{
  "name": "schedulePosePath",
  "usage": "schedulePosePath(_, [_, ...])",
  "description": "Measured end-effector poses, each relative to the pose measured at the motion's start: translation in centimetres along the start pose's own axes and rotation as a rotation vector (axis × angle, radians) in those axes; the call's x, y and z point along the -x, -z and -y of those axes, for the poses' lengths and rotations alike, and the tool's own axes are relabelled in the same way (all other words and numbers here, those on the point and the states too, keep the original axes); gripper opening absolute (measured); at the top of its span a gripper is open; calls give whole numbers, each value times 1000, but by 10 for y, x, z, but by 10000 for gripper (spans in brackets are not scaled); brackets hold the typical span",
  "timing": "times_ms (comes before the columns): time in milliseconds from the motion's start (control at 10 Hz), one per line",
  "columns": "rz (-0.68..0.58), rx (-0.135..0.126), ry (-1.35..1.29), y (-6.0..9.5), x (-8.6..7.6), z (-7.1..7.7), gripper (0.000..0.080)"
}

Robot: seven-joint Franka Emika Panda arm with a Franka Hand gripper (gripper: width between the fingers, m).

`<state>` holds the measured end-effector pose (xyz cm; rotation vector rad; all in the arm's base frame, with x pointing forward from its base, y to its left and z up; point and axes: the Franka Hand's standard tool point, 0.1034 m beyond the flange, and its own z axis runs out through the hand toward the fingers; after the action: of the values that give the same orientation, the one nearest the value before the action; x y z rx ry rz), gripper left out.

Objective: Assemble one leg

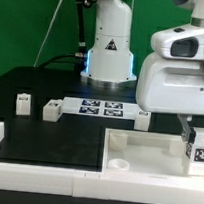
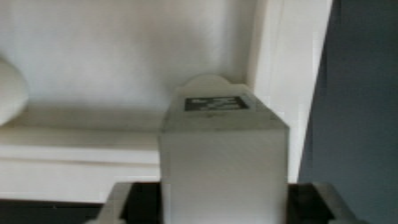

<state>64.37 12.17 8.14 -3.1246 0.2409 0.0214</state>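
My gripper point(image 1: 193, 130) is shut on a leg point(image 1: 199, 145), a small white post with a black-and-white tag, at the exterior view's right. It holds the leg upright over the right side of the large white square panel point(image 1: 146, 152). In the wrist view the held leg point(image 2: 224, 140) fills the centre between my dark fingers point(image 2: 135, 203), its tagged end pointing away toward the panel point(image 2: 125, 60). Whether the leg's lower end touches the panel is hidden. Two more legs lie on the black table, one point(image 1: 24, 103) at the left and one point(image 1: 53, 110) beside the marker board.
The marker board point(image 1: 101, 109) lies on the table in the middle, with another white leg point(image 1: 142, 118) at its right end. A white frame point(image 1: 5, 152) runs along the table's front and left edges. The robot base point(image 1: 107, 50) stands behind.
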Motion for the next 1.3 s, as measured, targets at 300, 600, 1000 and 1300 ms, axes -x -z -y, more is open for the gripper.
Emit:
schedulePosePath(300, [-9, 15, -427, 0, 0, -1, 291])
schedulePosePath(600, [0, 2, -743, 0, -1, -5, 291])
schedulePosePath(1000, [2, -3, -729, 0, -1, -4, 587])
schedulePosePath(1300, [4, -7, -437, -1, 3, 6, 638])
